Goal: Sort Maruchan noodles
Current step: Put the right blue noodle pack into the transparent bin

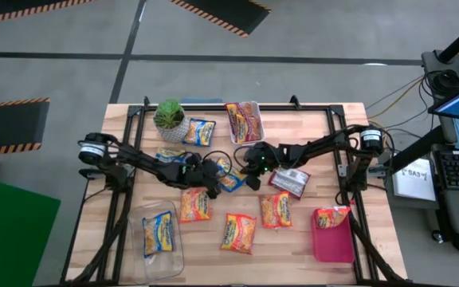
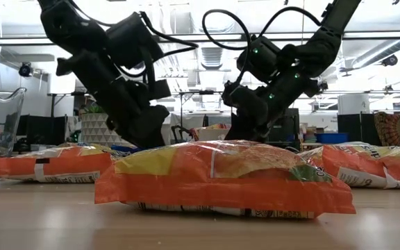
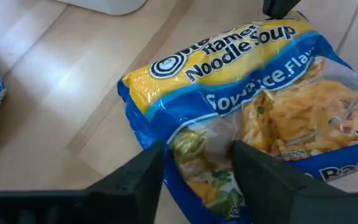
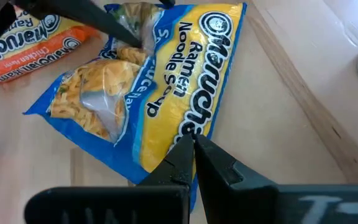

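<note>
While both my arms are meeting at the table's middle, I am listing what each view is giving me.

High view, containers: the clear tub (image 1: 162, 257) at the near left is holding one blue-and-yellow packet (image 1: 158, 233); the red bin (image 1: 333, 242) at the near right is holding an orange packet (image 1: 330, 215) leaning on its rim; the clear tray (image 1: 259, 127) at the far middle is holding maroon packets (image 1: 244, 120).
High view, loose: three orange packets (image 1: 238, 232) are lying on the wood in front of me.
Low view: the nearest orange packet (image 2: 224, 178) is lying flat, with both arms hanging behind it.
Left wrist view: my left gripper (image 3: 197, 163) is closing on the edge of the blue packet (image 3: 247, 99) on the table.
Right wrist view: my right gripper (image 4: 194, 154) is sitting clenched, fingertips touching, at the yellow end of that same packet (image 4: 160, 93).
</note>
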`<action>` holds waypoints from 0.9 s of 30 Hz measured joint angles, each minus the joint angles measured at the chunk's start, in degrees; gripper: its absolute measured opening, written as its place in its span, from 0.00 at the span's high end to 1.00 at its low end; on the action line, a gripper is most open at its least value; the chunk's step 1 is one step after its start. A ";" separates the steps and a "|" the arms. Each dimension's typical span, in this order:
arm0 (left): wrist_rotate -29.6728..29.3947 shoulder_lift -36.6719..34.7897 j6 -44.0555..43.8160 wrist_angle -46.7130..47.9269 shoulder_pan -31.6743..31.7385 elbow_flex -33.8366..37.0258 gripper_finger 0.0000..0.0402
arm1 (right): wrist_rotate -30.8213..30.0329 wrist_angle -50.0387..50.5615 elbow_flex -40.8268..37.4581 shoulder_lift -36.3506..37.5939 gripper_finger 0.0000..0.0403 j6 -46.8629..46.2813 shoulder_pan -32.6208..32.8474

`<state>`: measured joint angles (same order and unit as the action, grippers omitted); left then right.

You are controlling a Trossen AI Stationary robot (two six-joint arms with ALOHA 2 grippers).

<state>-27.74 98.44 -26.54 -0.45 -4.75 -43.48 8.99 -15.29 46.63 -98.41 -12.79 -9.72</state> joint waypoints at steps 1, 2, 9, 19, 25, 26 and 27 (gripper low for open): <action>0.01 0.05 0.30 0.02 0.00 0.00 0.62 | -0.01 0.00 0.00 0.00 0.98 0.32 0.10; 0.09 0.05 0.83 0.17 0.00 0.00 0.66 | 0.02 0.00 -0.01 0.00 0.98 0.57 0.15; 0.04 -0.29 2.38 0.43 -0.14 0.00 0.97 | 0.01 0.97 -0.07 2.72 0.98 2.42 0.36; -2.77 -10.70 15.98 0.36 -3.25 0.02 1.00 | -0.15 8.69 -0.15 18.42 0.98 9.15 0.33; -3.06 -17.72 27.46 -1.96 -7.30 0.02 1.00 | -0.16 8.63 -0.77 29.27 0.98 14.21 0.33; -3.15 -18.63 28.18 -2.84 -7.69 0.02 1.00 | -0.15 8.67 -0.81 30.66 0.98 14.78 0.31; -3.19 -19.52 28.74 -3.80 -8.06 0.02 1.00 | -0.15 8.61 -0.81 32.00 0.98 15.19 0.33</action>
<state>-30.93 78.92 2.20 -4.26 -12.81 -43.46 8.84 -6.68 45.82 -66.41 2.41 -9.39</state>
